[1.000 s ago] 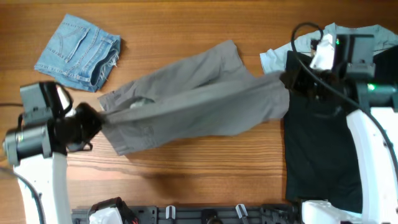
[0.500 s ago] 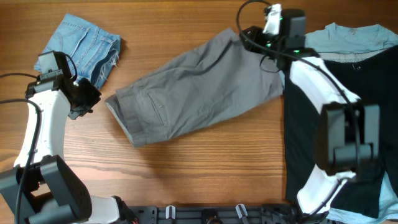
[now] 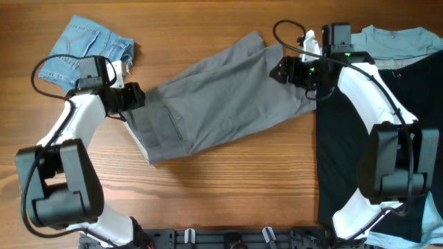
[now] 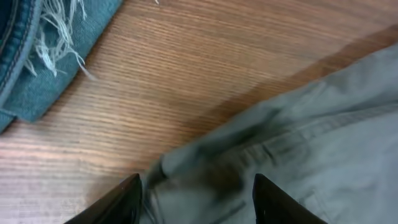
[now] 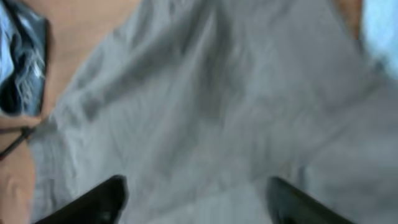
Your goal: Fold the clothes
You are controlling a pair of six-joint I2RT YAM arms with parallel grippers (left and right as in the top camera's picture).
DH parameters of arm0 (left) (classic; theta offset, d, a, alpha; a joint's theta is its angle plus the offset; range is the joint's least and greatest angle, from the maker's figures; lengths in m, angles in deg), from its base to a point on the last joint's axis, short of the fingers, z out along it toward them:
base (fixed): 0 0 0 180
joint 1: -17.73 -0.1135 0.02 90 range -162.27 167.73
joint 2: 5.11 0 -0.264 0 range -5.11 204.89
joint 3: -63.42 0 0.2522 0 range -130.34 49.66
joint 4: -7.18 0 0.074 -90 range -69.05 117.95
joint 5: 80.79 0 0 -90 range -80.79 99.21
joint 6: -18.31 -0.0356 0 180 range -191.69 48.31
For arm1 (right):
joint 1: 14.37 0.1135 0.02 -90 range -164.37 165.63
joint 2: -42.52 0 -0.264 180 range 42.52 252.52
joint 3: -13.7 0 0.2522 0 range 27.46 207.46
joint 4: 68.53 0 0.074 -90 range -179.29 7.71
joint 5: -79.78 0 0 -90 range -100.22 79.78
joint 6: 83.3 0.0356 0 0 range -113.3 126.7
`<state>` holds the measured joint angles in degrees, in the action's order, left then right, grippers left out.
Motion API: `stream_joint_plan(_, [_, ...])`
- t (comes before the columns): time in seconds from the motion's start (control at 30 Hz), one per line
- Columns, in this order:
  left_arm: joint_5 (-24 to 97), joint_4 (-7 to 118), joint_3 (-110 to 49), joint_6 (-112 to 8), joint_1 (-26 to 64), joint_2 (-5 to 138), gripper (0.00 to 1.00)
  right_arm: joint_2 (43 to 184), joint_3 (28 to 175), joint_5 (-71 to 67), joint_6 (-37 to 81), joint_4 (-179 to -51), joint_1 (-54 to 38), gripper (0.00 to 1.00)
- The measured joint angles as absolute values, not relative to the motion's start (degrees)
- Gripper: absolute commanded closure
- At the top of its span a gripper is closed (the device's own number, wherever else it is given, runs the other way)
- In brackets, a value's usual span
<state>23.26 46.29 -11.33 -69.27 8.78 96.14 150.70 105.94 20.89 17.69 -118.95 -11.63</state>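
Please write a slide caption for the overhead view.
Open left gripper and open right gripper at opposite ends of the grey shorts.

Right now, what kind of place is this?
Probably a robotics test bench, not a home: a left arm and right arm reach over a wooden table, with grey shorts and denim shorts laid out for folding.

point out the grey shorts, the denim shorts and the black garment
grey shorts (image 3: 221, 104), overhead view, middle of the cloth
denim shorts (image 3: 86, 38), overhead view, its upper part
black garment (image 3: 336, 166), overhead view, near left edge

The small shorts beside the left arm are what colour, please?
Blue denim shorts, frayed hem; clearest overhead.
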Motion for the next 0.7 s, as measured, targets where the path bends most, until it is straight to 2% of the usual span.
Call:
stream_joint_plan(0.07, [22.51,44.85,-11.28,-70.13,8.78,98.06,0.48,150.70,105.92,21.18,15.41,-122.10,-10.60,0.30])
stream_joint_plan(0.13, [21.77,43.58,-11.24,-71.59,8.78,98.56,0.71,150.70,105.92,21.28,14.45,-123.00,-9.88,0.31])
stream_joint_plan(0.17, [21.62,43.43,-11.24,-72.49,8.78,98.56,0.91,150.70,105.92,21.28,14.19,-123.00,-9.77,0.31])
stream_joint_plan(0.2, [21.42,43.43,-11.24,-72.84,8.78,98.56,0.96,150.70,105.92,21.26,14.10,-123.02,-9.75,0.31])
stream_joint_plan(0.4, [21.07,54.86,-12.46,-73.38,8.71,97.38,0.96,150.70,105.87,20.96,14.06,-123.04,-9.75,0.30])
stream_joint_plan(0.7, [18.49,66.88,-16.31,-71.77,3.27,83.72,0.96,150.70,105.87,19.16,14.04,-123.08,-9.75,0.29])
